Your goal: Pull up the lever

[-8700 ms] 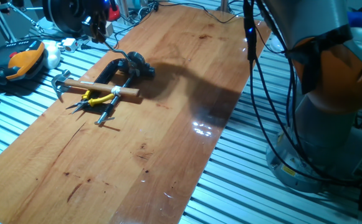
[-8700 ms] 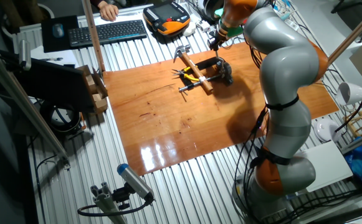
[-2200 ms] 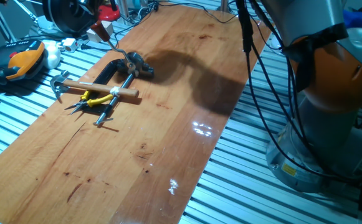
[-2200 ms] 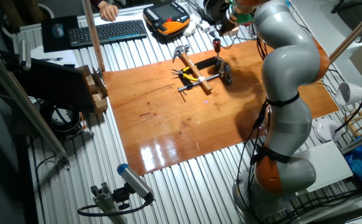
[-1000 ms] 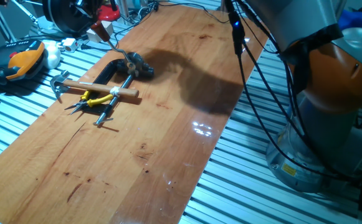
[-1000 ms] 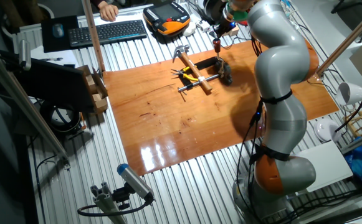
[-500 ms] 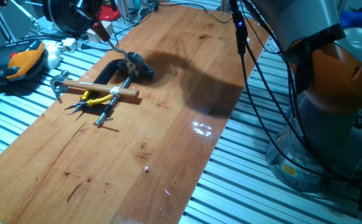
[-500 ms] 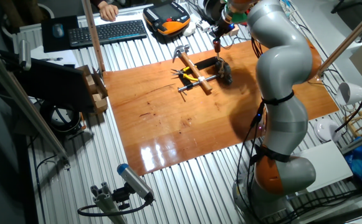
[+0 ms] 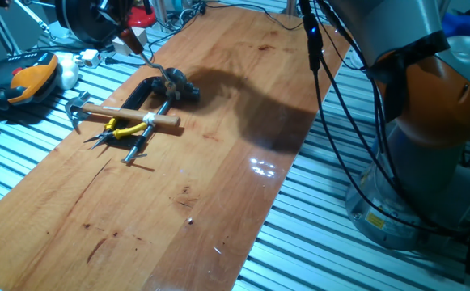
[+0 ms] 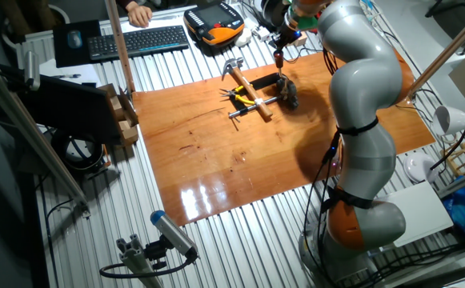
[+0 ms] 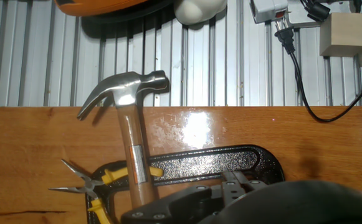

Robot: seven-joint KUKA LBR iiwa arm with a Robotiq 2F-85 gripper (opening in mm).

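A glossy brown wooden counter (image 9: 218, 145) lies on a ribbed grey metal bench, with a black keyboard (image 10: 132, 40) and an orange-and-black handheld control pendant (image 10: 214, 22) beyond its far edge. Near that far end lies a cluster of tools: a black cast C-shaped clamp (image 11: 230, 163), a claw hammer with a pale wooden shaft (image 11: 134, 134) lying across it, and yellow-handled needle-nose pliers (image 9: 113, 129) just beside the hammer's shaft. At the clamp's dark round end sits the lever, a short thin metal rod tipped with a dark reddish-brown knob (image 10: 278, 59), standing tilted upward from its base. The tool (image 10: 285, 34) of the silver-and-orange arm hangs right above the knob in the other fixed view; its fingers are not on the knob, but whether they are apart or closed cannot be told. In the hand view a dark blurred bulk fills the lower right and hides the lever. Compared with the earliest frames, the lever rod still points up, and the arm has shifted slightly
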